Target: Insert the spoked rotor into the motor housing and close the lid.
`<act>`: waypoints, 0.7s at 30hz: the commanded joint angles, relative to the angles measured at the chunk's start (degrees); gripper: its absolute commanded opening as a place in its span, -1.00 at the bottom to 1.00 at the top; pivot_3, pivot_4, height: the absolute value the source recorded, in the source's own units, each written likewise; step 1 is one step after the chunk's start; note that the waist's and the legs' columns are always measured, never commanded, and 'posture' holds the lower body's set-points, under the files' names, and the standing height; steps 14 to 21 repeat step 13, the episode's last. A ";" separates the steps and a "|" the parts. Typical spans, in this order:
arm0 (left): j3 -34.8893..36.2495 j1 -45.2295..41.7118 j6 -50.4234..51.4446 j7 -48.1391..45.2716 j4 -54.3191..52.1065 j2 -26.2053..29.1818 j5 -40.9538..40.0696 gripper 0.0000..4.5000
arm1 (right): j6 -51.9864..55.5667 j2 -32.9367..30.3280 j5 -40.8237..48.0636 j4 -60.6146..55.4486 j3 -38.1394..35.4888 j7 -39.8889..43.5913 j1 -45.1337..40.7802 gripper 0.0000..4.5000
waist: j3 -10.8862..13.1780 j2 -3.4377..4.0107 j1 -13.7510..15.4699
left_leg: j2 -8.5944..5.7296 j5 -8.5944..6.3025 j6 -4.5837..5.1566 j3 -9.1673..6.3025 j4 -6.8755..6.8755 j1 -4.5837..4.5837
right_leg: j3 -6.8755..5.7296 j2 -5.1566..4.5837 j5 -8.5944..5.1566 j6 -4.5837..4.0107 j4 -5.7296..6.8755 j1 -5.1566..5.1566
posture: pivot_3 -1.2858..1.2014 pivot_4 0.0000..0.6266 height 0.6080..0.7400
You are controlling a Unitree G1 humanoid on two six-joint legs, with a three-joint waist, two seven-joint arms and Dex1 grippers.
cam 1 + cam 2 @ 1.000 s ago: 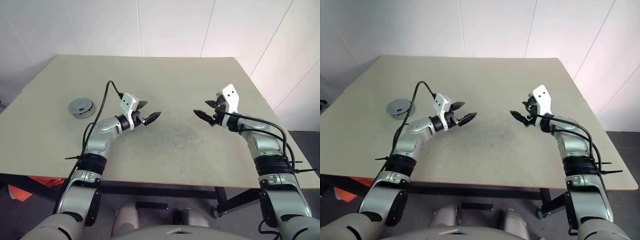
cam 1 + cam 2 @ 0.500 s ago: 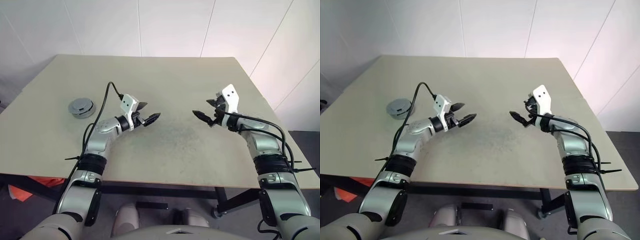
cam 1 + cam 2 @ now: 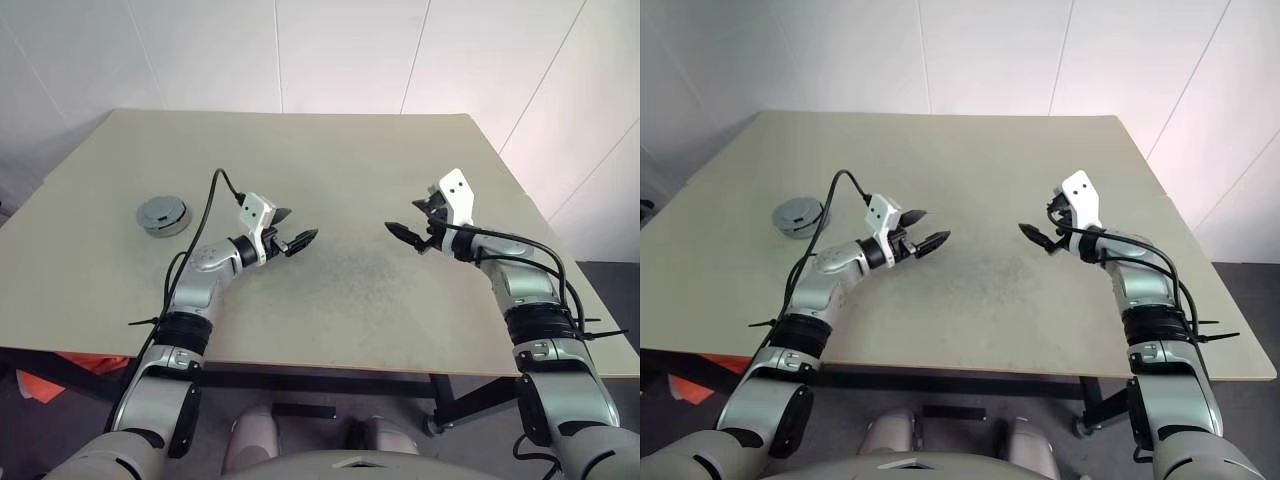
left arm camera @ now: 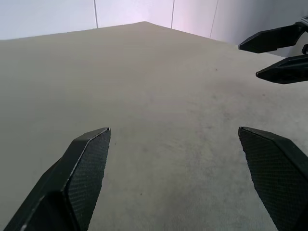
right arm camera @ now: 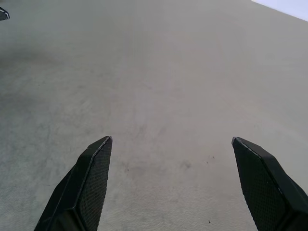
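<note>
Grippers, left (image 3: 296, 231) and right (image 3: 410, 220), hung wide open and empty over the bare table (image 3: 350, 160) middle.
Neither had shifted visibly; the grey, lid-capped motor housing (image 3: 163, 214) stayed far left, suggesting assembly was finished.

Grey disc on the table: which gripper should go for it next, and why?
Probably the left gripper: swing it out toward the grey ribbed disc, which sits on the table on the robot's left, beyond that arm. Both it and the right gripper are open and empty over bare tabletop.
</note>
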 commanded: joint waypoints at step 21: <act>0.64 -3.36 -4.08 1.19 2.27 -0.52 0.48 1.00 | -1.80 -0.30 -0.43 -1.15 -0.76 -0.41 -1.08 0.99 | 0.00 0.00 0.03 | 0.00 0.00 0.00 0.00 0.00 -0.01 | 0.00 0.00 0.00 0.00 -0.01 0.00 | 0.03 -1.00 1.00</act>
